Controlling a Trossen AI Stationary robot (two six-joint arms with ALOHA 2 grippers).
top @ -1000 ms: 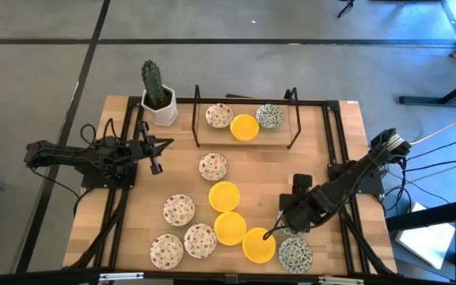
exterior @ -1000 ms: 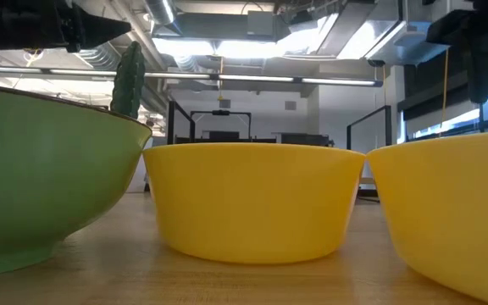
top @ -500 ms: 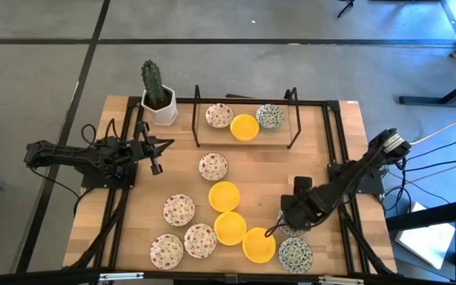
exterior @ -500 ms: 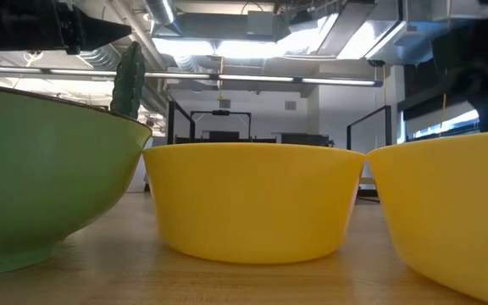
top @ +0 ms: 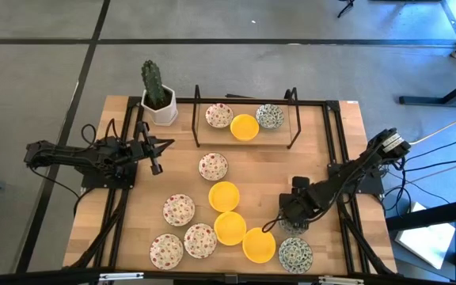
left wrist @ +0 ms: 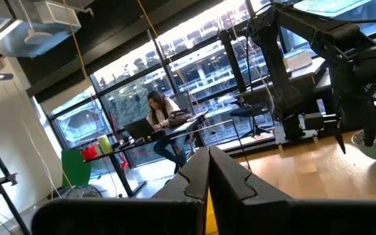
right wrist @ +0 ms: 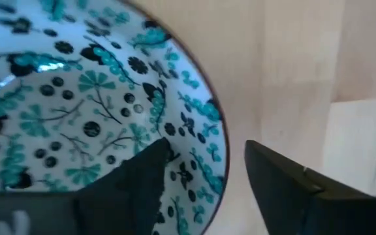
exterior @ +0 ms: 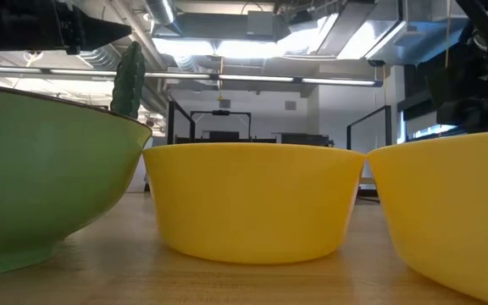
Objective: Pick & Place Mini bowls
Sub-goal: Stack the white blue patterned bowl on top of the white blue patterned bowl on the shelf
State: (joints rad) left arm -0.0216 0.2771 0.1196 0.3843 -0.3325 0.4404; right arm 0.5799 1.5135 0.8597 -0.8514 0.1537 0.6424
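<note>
My right gripper points down, open, over a mini bowl with a blue-green pattern near the table's front right. One finger stands inside the bowl's rim and one outside. A second blue-green bowl lies just nearer the front edge. Three yellow bowls and several red-speckled bowls rest on the table. My left gripper is shut and holds nothing, raised above the table's left side. My right gripper comes from above, one finger inside the blue-green bowl and the other outside its rim. A strip of table shows between the rim and the outer finger. Whether the inner finger touches the bowl, I cannot tell.
A black wire rack at the far side has three bowls on it. A white cactus pot stands at the far left corner. Black frame rails run along the table's sides.
My right gripper has come down onto the blue-green bowl near the front right, still pointing down. The bowls have stayed in place.
</note>
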